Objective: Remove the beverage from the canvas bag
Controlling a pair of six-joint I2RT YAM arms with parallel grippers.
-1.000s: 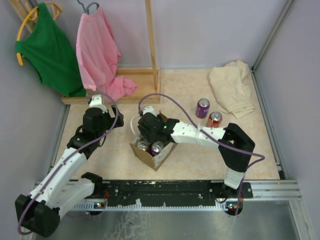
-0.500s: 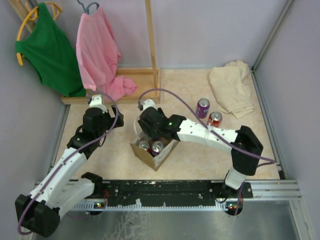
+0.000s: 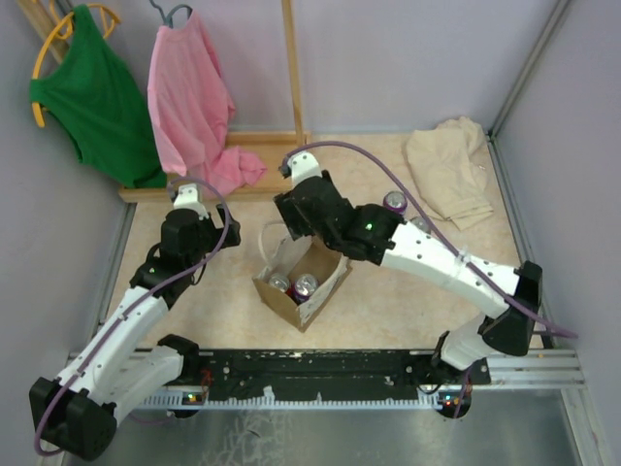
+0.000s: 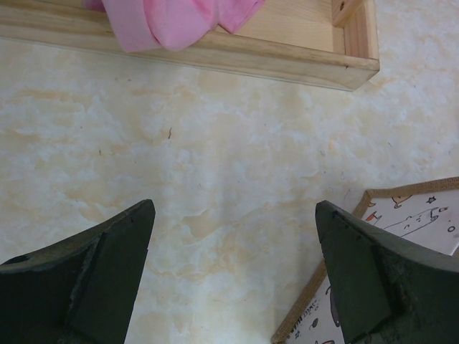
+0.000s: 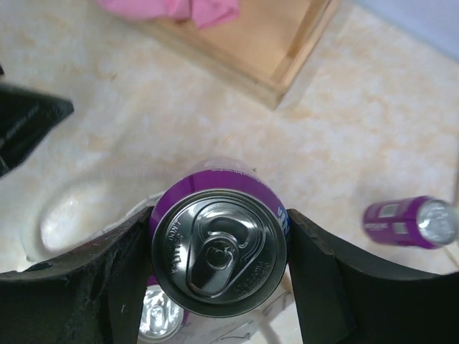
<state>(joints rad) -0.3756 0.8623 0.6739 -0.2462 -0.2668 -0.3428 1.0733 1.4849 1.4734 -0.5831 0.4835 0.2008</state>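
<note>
The left pincer hung wide open and empty over bare bench, just left of the bag, gripping nothing. The bag sat mid-bench, mouth up, with two cans showing inside. Above it, the right pincer was clamped on a purple can, one finger on each side and the lid facing the wrist camera. This can looked clear of the bag's mouth, though the top view hid it under the wrist.

Several things could go wrong from here. The can's wall is smooth and only two pads held it, so a quick swing might let it slip and drop back onto the cans below. Nothing steadied the bag, so a finger or can catching a handle would likely drag or tip it. Another purple can stood to the right, close under the right arm, and a low carry that way could knock it over.

The bench was a pale, marbled cream surface, flat and hard. At far left hung a green top, then a pink top on a wooden rack whose base rested at the back. A beige cloth lay crumpled at back right. Lilac walls closed the space in.
</note>
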